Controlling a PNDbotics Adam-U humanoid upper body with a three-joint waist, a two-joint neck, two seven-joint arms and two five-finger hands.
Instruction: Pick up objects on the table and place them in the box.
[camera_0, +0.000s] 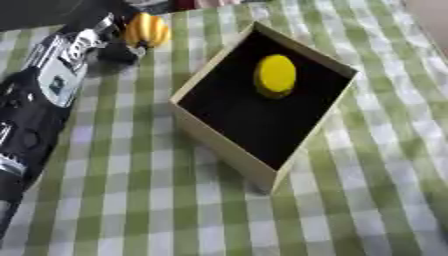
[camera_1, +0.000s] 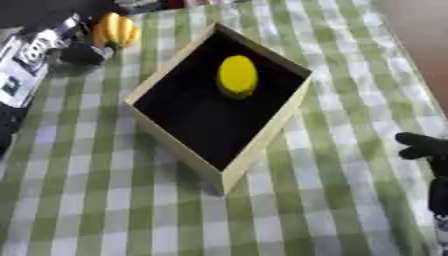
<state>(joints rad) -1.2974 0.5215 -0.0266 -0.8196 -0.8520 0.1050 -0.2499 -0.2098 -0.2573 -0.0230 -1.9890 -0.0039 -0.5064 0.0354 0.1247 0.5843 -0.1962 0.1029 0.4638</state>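
The landmark is the box (camera_0: 262, 107), a shallow tan tray with a dark floor, set cornerwise on the checked bench (camera_0: 157, 210).

Nearest, on the box's right side and well clear of it, the right robot hand (camera_1: 426, 150) shows in the right eye view only. It rests idle with nothing in it; its fingers are spread apart.

Inside the box, toward the far corner, lies a yellow oval object (camera_0: 276, 75), already placed.

Beyond the box's left corner, on the bench, sits an orange ribbed object (camera_0: 147, 31), pumpkin-like in shape. The left arm (camera_0: 44, 95) runs up along the left of the box, and the left robot hand (camera_0: 118, 51) is at that object, touching or just short of it. Whether its fingers are apart or closed on the object cannot be told.

Judged step: grasp the orange object.
1. Set the fingers across the rounded body, not on its top, so it does not roll away.
2. Lift straight up until the object clears the box wall.
3. Carry it over the empty dark floor near the box's centre, clear of the yellow object.
4. Lower, then release.
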